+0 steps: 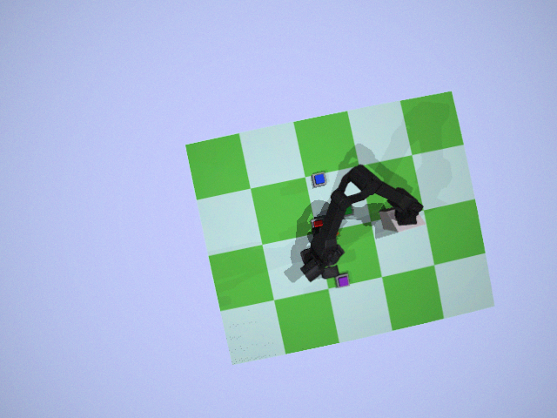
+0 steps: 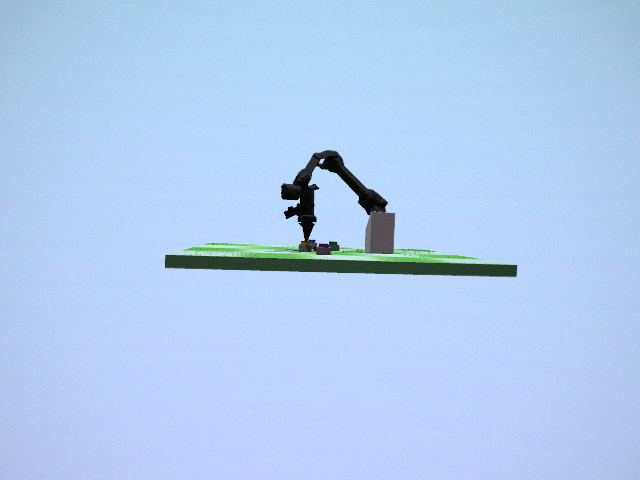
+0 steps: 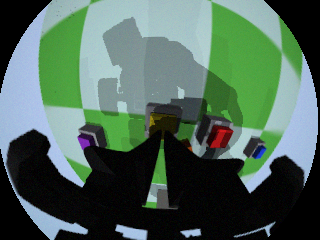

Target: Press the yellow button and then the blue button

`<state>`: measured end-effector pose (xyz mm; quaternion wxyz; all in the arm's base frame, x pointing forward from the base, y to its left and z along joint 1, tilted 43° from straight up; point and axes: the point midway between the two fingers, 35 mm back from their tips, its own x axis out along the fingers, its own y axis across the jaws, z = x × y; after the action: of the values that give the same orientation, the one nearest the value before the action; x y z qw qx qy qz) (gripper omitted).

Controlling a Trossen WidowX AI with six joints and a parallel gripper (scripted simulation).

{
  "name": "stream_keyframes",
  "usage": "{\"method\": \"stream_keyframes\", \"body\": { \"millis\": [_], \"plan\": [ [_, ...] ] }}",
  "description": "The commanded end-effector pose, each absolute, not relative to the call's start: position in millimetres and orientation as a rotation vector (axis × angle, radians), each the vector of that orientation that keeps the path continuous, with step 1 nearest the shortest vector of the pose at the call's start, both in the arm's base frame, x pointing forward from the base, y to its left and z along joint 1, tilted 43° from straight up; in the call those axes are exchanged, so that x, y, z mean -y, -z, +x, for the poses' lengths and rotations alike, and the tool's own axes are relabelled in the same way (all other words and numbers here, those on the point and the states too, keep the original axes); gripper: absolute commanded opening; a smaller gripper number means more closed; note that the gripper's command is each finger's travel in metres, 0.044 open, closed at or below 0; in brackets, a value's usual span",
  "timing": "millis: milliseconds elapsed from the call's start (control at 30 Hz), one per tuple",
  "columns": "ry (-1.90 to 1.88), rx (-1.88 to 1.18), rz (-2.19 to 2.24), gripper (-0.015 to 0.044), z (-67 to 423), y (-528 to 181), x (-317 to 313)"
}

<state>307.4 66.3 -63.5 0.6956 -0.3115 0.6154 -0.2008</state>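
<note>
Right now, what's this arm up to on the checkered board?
A single black arm reaches from its grey pedestal and points its gripper straight down at the yellow button. The fingers are shut together with nothing between them, and their tip sits right at the button's top; whether it is pressed all the way down cannot be told. The blue button, the red button and the purple button stand apart from the gripper on the checkered board.

A bare robot test setup, not a home or shop: a green-and-white checkered tabletop [image 1: 224,166] stands alone against a plain pale-blue backdrop, with no walls or furniture. One black arm [image 2: 351,180] is mounted on a grey pedestal [image 2: 379,235], beside small coloured push-buttons such as the blue button [image 1: 319,178].
</note>
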Motion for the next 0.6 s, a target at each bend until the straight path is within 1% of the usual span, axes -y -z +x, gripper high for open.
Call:
{"method": "stream_keyframes", "body": {
  "millis": [0,100,233,367,433,567],
  "plan": [
    [0.44,-1.361,-0.687,0.002,306,48,-83],
    [0.44,-1.361,-0.687,0.002,306,46,-85],
    [0.438,-1.362,-0.686,0.002,296,5,-121],
    [0.438,-1.362,-0.686,0.002,295,3,-123],
    [0.433,-1.365,-0.682,0.002,299,-6,-116],
    [0.411,-1.375,-0.667,0.002,315,-55,-66]
  ]
}}
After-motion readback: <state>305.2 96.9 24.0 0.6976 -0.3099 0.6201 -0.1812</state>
